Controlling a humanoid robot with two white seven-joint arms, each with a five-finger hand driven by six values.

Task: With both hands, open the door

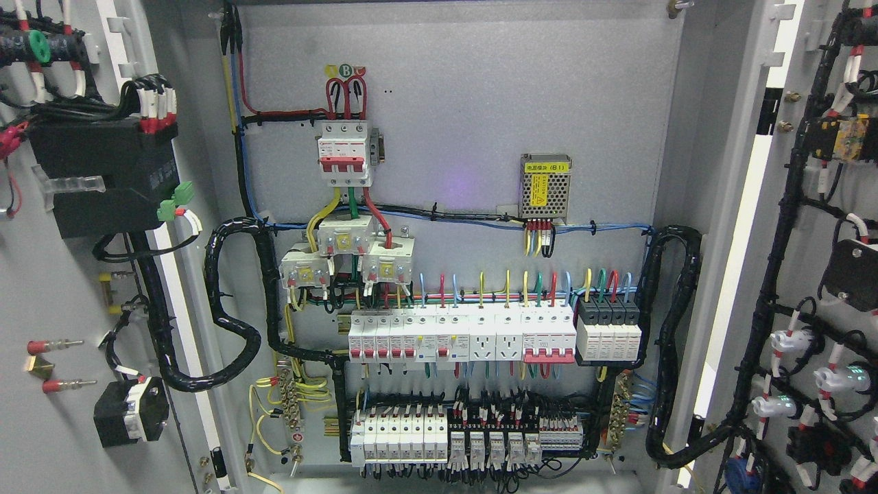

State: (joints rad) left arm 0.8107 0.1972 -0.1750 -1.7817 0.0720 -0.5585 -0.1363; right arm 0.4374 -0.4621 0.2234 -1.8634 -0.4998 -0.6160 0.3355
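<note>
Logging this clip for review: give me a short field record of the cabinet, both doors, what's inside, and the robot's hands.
cabinet: grey electrical cabinet, interior fully exposed
left door: left door swung open, wired inner face showing
right door: right door swung open, wired inner face showing
top breaker: red-and-white breaker on the back panel
lower rows: breaker row above terminal row
power supply: metal box with yellow label
hands: neither in view

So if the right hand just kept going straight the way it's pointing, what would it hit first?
That cannot be settled: neither hand nor arm shows in the head view, so no pointing direction is visible. Both doors, the left door and right door, stand open, and straight ahead lies the cabinet's wired back panel with its breaker rows.
</note>
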